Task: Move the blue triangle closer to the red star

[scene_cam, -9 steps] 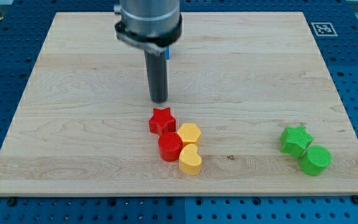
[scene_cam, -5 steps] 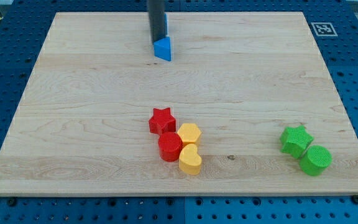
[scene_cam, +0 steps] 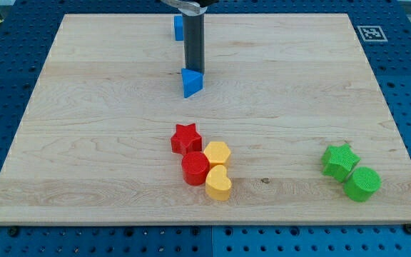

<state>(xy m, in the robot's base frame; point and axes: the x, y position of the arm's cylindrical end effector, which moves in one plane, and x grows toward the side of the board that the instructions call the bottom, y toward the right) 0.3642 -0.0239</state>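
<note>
The blue triangle (scene_cam: 191, 83) lies on the wooden board (scene_cam: 84, 143), above the middle. The red star (scene_cam: 186, 138) sits lower, straight below it, about a quarter of the board's depth away. My tip (scene_cam: 193, 71) is the lower end of the dark rod and touches the triangle's top edge, on the side away from the star. Another blue block (scene_cam: 178, 26) shows partly behind the rod near the board's top edge; its shape is unclear.
A red cylinder (scene_cam: 195, 168), a yellow hexagon (scene_cam: 217, 153) and a yellow heart (scene_cam: 218, 183) cluster right below the red star. A green star (scene_cam: 340, 160) and a green cylinder (scene_cam: 362, 183) sit at the view's lower right.
My tip went from near the red star up to the board's top, then came back down, pushing the blue triangle toward the red star.
</note>
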